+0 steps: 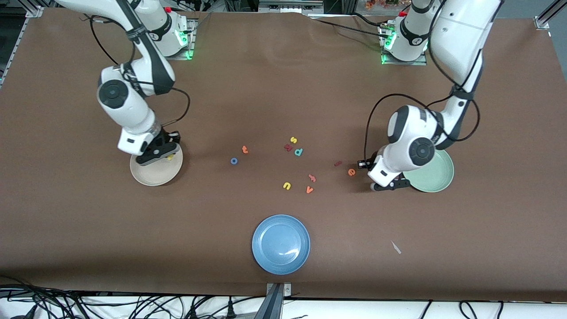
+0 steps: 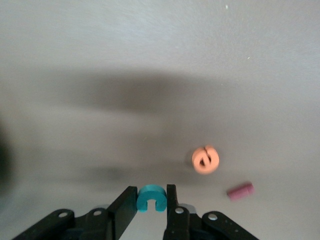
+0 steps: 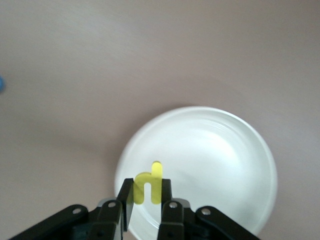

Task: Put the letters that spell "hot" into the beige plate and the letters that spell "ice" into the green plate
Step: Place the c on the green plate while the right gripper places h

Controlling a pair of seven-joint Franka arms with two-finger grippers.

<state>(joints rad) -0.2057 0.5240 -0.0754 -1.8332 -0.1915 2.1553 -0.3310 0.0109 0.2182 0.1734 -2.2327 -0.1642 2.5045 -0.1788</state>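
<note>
My right gripper [image 3: 146,192] hangs over the beige plate [image 1: 153,177], fingers pinched shut on the yellow h [image 3: 148,185]. I have it there because the h belongs in that plate; the letter is over the plate's edge toward the robots' bases, so letting go should drop it inside, I judge.

My left gripper [image 2: 151,200] is low beside the green plate [image 1: 436,179], on its side toward the table's middle, fingers nearly closed, clamping the teal c [image 2: 151,196] between them. The c goes in green, so it makes sense I grabbed it right next to that plate. Not over the plate yet.

Where the rest is: the orange e [image 1: 351,172] and the dark red i [image 1: 338,163] lie on the table just beside my left gripper, toward the middle, e nearer the front camera. The blue o [image 1: 234,161] and orange t [image 1: 244,149] sit between the beige plate and the central cluster, o nearer the camera.

Counts: plates three, beige, green, and a blue plate [image 1: 281,243] near the front edge, none with a letter resting in it that I can see. Letters held two. Task letters on the table four. Spare letters six: yellow s [image 1: 293,140], teal d [image 1: 298,152], a dark red one [image 1: 288,147] beside them, yellow u [image 1: 287,185], orange v [image 1: 309,189], and a pinkish one [image 1: 312,178] I can't read.
</note>
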